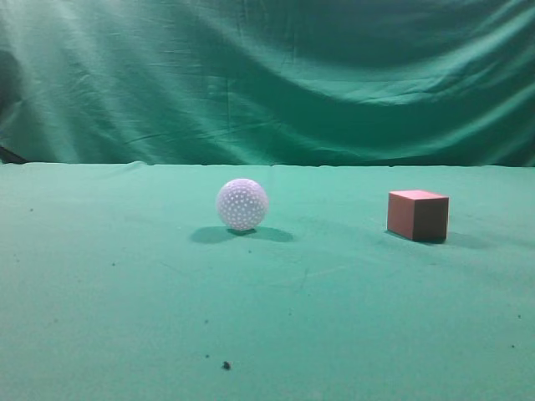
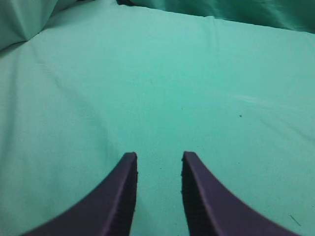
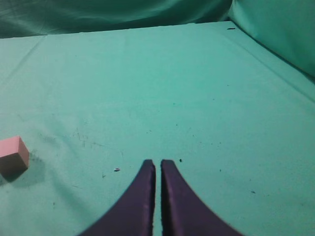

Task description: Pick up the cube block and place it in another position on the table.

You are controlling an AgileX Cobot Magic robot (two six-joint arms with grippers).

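Observation:
The cube block (image 1: 417, 215) is a small reddish-brown cube resting on the table (image 1: 125, 317) at the right of the exterior view. It also shows in the right wrist view (image 3: 13, 154) at the far left edge, looking pink. My right gripper (image 3: 158, 162) is shut and empty, above bare cloth well to the right of the cube. My left gripper (image 2: 158, 156) is open and empty over bare green cloth; no object lies between its fingers. Neither gripper shows in the exterior view.
A white dimpled ball (image 1: 242, 204) sits near the middle of the table, left of the cube. A wrinkled green curtain (image 1: 267, 75) hangs behind the table's far edge. Small dark specks (image 1: 226, 365) dot the near cloth.

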